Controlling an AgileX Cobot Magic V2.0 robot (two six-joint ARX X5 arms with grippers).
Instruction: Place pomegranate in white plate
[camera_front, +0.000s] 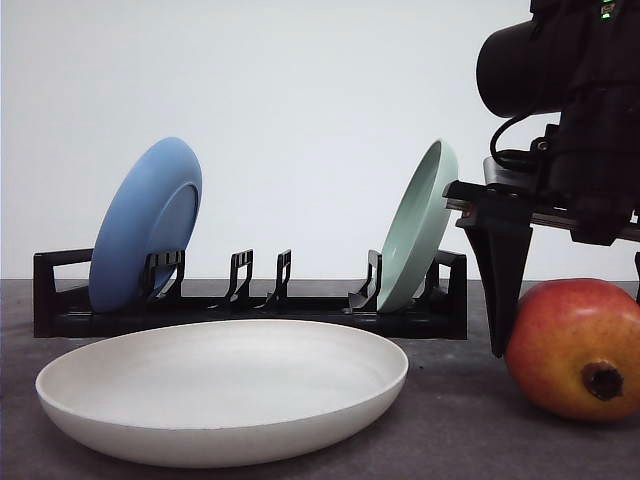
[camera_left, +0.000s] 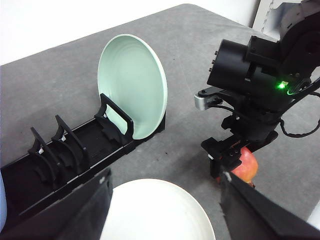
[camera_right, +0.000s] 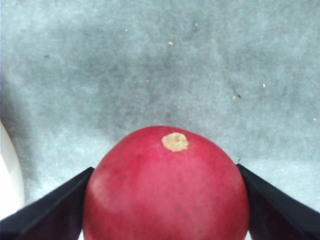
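The right gripper (camera_right: 165, 200) stands spread around the pomegranate (camera_right: 166, 187), a dark finger at each flank; in the right wrist view the pads sit right at the skin, though whether they are pressing or only touching I cannot tell, and the fruit appears to rest on the table (camera_front: 450, 420) in the front view. It lies at the table's right side, beside the white plate (camera_front: 222, 395) and apart from its rim, the dark crown end turned toward the front camera. The fruit looks firm and fairly heavy for its size, with a smooth, taut skin that could slip between hard fingers; a hold across its widest girth, low enough to cradle the curve, seems the safest place. The left gripper (camera_left: 165, 210) hangs open with nothing between its fingers, above the near edge of the white plate. The table is a grey, matte, slightly mottled surface. Behind the plate stands a black dish rack (camera_front: 250, 300) with a blue plate (camera_front: 145, 225) leaning at its left end and a pale green plate (camera_front: 418, 225) at its right, against a plain white wall.
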